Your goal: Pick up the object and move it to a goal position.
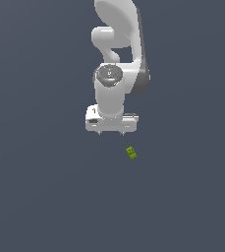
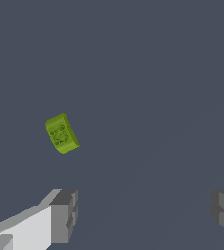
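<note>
The object is a tiny lime-green blocky piece lying on the dark grey floor, a little toward the exterior view's right of the white arm's hand. Up close, the object shows darker green marks on its top face and lies at a slant. My gripper hangs above the floor with its two short fingertips spread wide, open, with nothing between them. In the wrist view the gripper frames bare floor, and the object sits outside the gap, beyond one grey finger.
The white arm rises behind the hand. The rest of the view is a uniform dark grey floor.
</note>
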You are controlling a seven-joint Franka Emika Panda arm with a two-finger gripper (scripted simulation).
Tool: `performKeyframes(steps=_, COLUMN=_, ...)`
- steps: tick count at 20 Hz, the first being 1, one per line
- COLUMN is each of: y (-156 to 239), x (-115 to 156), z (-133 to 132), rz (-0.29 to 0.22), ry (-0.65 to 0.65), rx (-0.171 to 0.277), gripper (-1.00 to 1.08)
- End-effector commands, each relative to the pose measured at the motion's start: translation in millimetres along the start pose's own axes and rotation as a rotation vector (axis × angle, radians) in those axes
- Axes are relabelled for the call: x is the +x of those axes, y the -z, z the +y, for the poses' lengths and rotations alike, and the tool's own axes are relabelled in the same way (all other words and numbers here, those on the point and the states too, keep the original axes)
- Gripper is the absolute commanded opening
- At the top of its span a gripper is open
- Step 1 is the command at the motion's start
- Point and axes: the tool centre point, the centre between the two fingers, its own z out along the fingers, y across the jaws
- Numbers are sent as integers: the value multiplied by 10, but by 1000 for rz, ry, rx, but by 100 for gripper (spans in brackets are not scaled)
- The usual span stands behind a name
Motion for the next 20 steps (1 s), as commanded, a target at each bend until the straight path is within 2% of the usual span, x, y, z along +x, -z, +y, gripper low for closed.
performKeyframes(steps=1, y=-51, x=21, z=-53, rz=3, ry=24, rx=-3, gripper=100)
performKeyframes(steps=6, y=-245, x=111, z=-270, rz=18, ry=124, rx=-14, gripper=100)
performKeyframes(steps=14, y=-696, x=249, z=-803, rz=55, ry=350, rx=-25, gripper=100)
performKeyframes(steps=20, y=-852, x=275, z=-998, rz=68, ry=427, rx=-24, gripper=100)
